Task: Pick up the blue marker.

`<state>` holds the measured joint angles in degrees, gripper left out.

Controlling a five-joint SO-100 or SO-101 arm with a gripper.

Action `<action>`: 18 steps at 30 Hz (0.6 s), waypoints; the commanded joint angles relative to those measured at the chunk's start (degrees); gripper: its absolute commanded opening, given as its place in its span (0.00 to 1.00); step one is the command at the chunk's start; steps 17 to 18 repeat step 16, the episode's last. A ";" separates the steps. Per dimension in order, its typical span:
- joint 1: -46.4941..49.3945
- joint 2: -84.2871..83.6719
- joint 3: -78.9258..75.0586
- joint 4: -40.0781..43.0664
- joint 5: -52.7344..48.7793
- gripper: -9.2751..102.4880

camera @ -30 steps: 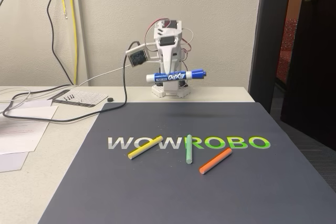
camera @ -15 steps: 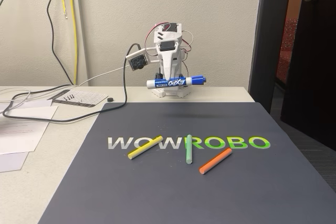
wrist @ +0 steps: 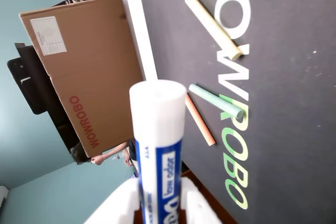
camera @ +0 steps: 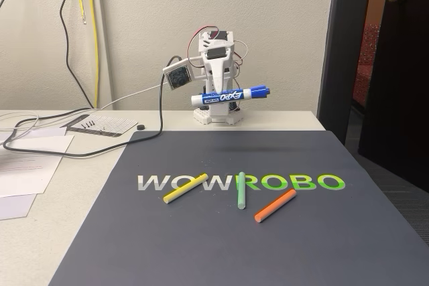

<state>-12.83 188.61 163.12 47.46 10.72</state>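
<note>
Fixed view: light tabletop (camera: 40,232) against a beige wall, dark mat (camera: 221,246) printed WOWROBO laid over it, dark door (camera: 402,65) at right, cables (camera: 80,145) and papers (camera: 27,165) at left. Three thin sticks on the mat: one yellow stick (camera: 185,188), one green stick (camera: 241,189), one orange stick (camera: 275,205). One blue marker (camera: 230,96), held crosswise in my end effector (camera: 221,93), well above the mat, cap pointing right, slightly tilted up at that end.

Wrist view: the marker's white barrel end fills the centre, my end effector (wrist: 157,203) clamped on it at the bottom edge. Same three sticks on the mat below. One cardboard box (wrist: 84,72) marked WOWROBO stands past the tabletop's edge.
</note>
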 commanded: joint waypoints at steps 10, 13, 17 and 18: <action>-0.53 3.25 -0.26 -0.26 0.35 0.08; -0.53 3.25 -0.26 0.00 0.35 0.08; -0.53 3.25 -0.26 0.00 0.35 0.08; -0.53 3.25 -0.26 0.00 0.35 0.08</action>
